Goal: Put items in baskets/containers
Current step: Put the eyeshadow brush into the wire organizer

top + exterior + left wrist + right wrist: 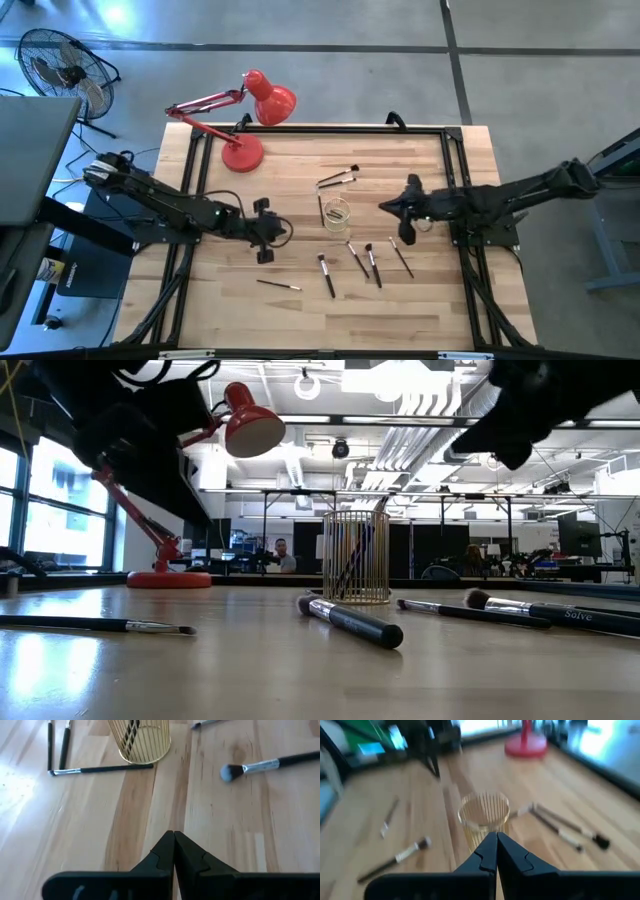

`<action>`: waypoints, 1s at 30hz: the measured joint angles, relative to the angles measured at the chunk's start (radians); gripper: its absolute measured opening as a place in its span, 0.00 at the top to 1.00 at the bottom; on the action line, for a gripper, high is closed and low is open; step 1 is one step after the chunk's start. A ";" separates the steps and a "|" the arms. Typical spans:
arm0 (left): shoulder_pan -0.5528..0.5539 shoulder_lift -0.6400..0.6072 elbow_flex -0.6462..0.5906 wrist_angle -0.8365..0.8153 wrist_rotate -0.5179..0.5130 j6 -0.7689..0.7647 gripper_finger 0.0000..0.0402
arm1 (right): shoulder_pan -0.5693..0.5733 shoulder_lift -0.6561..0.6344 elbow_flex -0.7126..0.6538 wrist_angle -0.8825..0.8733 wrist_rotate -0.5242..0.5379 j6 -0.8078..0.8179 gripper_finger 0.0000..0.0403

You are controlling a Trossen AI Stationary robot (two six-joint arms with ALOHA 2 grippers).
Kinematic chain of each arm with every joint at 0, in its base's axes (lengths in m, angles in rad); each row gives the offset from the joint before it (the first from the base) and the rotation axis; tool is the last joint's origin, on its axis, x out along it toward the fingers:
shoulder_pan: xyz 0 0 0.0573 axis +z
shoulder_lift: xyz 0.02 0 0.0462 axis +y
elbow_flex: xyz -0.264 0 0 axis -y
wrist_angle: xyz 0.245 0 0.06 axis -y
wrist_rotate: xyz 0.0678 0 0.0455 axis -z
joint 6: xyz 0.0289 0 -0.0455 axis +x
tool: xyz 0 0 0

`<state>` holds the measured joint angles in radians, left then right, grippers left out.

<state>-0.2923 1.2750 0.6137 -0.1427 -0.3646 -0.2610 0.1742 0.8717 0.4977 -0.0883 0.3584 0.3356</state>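
From where I stand, the gold wire cup (337, 213) sits near the middle of the counter (300, 310), and everything else reads off it. To its left the left gripper (268, 232) hangs over bare wood, jaws pressed together on nothing. A thin brush (278, 285) lies alone further out on that side, toward the front edge. At least one brush already stands inside the cup (its dark handle shows through the wires). Two brushes (338, 179) lie just behind the cup, four more brushes (362, 262) just in front. To the right of the cup the right gripper (405, 212) hovers, jaws also together and empty. These brushes look light, stiff and slick-handled, likely to roll; I'd pinch mid-handle, clear of the soft bristles. The cup looks light and easily tipped.
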 joint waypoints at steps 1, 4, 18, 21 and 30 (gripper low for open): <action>0.013 -0.012 -0.013 0.010 0.017 0.013 1.00 | 0.005 0.048 0.049 -0.073 0.001 0.018 1.00; 0.053 -0.074 -0.059 0.046 0.071 0.030 1.00 | 0.017 0.182 0.191 -0.297 0.001 0.089 1.00; 0.004 -0.349 -0.134 0.084 0.092 -0.034 1.00 | 0.058 0.530 0.437 -0.806 -0.174 0.565 0.97; -0.028 -0.350 -0.133 0.096 0.087 -0.042 1.00 | 0.065 0.584 0.437 -0.836 -0.173 0.622 0.93; -0.055 -0.311 -0.134 0.092 0.060 -0.084 1.00 | 0.064 0.700 0.437 -0.837 -0.195 0.678 0.80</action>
<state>-0.3470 0.9636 0.4801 -0.0509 -0.3041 -0.3454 0.2386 1.5720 0.9346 -0.9253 0.1631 1.0138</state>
